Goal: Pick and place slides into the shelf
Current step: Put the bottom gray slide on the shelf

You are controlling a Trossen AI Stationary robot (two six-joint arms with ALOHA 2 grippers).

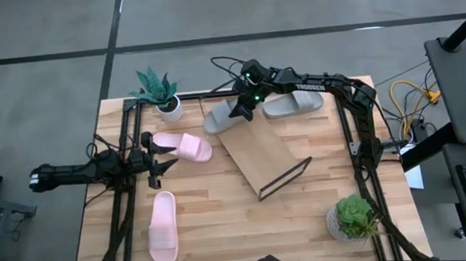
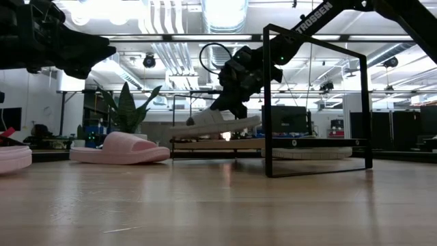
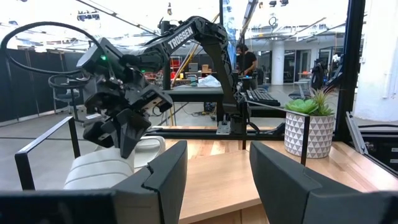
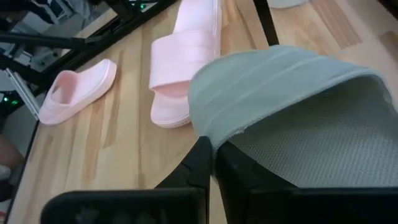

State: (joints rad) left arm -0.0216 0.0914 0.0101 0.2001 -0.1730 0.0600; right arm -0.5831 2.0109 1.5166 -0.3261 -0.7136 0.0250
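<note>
A grey slide (image 1: pixel 222 117) hangs in my right gripper (image 1: pixel 243 106) by the far left corner of the shelf (image 1: pixel 262 155), a slanted light-wood board on a black wire frame (image 2: pixel 314 102). The second grey slide (image 1: pixel 294 102) lies flat on the table behind the shelf. One pink slide (image 1: pixel 183 145) lies just in front of my open left gripper (image 1: pixel 160 151), which touches nothing. The other pink slide (image 1: pixel 164 227) lies near the table's front left. In the left wrist view the held grey slide (image 3: pixel 106 168) is to the left of my open fingers. My right gripper (image 4: pixel 214 162) is shut on the grey slide's wide strap, at the strap's edge (image 4: pixel 208 124), pinched between the two fingers. The fingers come from above, slanting down. The slide (image 2: pixel 215 123) is lifted off the table, slightly tilted, just above the shelf's board (image 2: pixel 225 144).
A spiky potted plant (image 1: pixel 159 90) stands at the far left corner and a leafy potted plant (image 1: pixel 352 219) at the near right. Black frame rails (image 1: pixel 121 208) run along both table sides. Bare planks lie between the shelf and the near edge.
</note>
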